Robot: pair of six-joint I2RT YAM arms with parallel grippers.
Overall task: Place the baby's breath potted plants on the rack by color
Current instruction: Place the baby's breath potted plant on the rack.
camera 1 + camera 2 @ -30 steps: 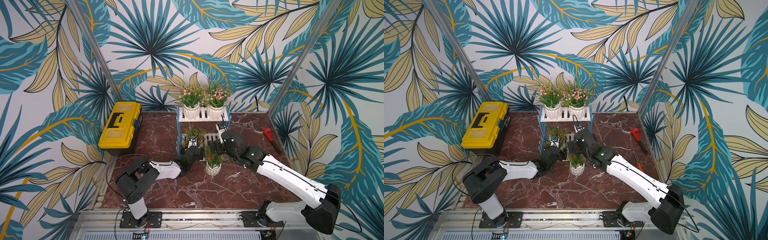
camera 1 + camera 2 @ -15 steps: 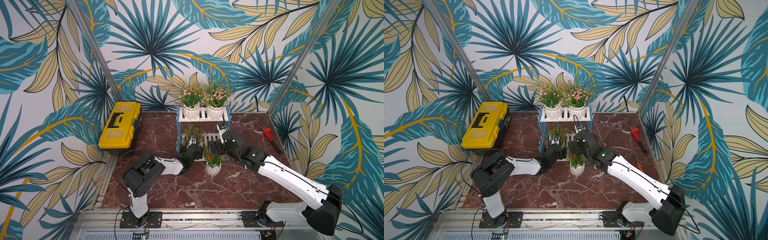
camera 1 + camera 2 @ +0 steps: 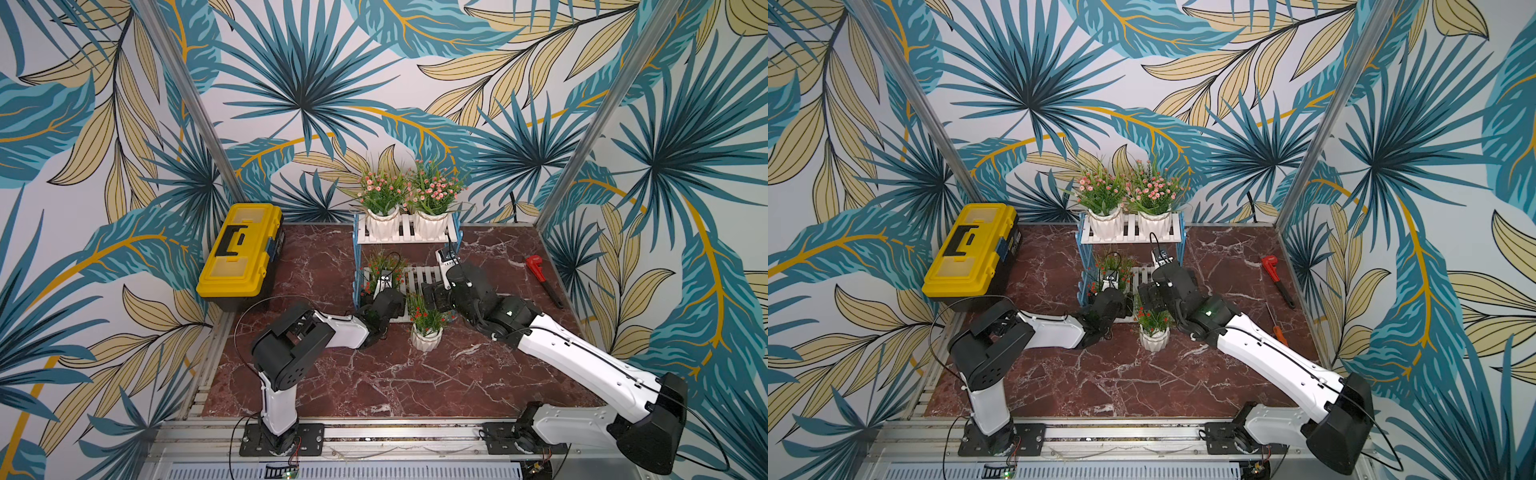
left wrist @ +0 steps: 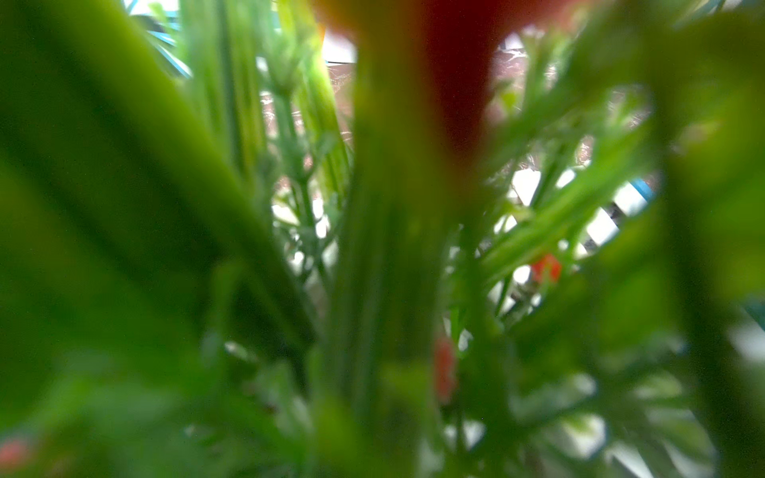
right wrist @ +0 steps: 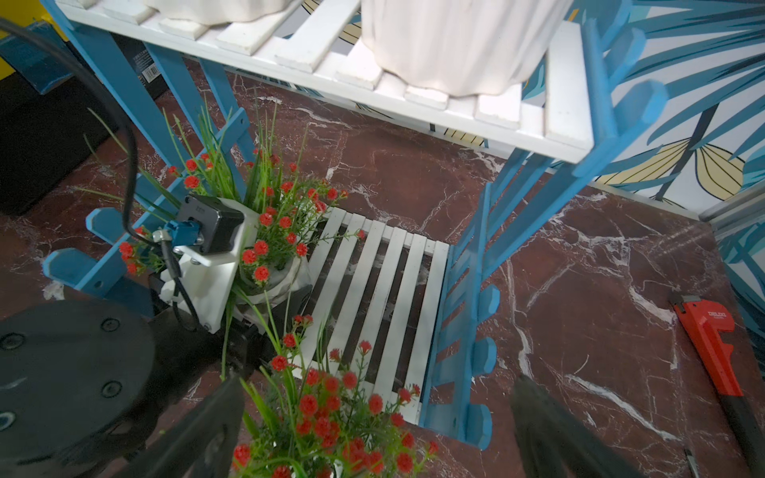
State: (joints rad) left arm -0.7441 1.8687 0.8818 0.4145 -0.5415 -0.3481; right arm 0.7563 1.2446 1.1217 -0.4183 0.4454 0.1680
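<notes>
We see the marble desk (image 3: pixel 374 382) carrying everything, with the blue-and-white rack (image 3: pixel 356 257) standing at its back and a yellow toolbox (image 3: pixel 241 253) off to one side, out of the way. The two pink plants (image 3: pixel 382 195) sit side by side on the rack's upper shelf, so we judge the lower shelf is meant for the reds. One red plant (image 3: pixel 384 266) stands on that lower shelf, at the end nearer the toolbox. The other red plant (image 3: pixel 426 324) stands on the desk just in front of the rack. The left hand (image 3: pixel 383 291) reaches in at the shelved pot, but leaves hide its fingers and we cannot tell whether it grips. The right hand (image 5: pixel 378 385) hangs wide open and empty over the desk plant, seemingly lined up to take it.
</notes>
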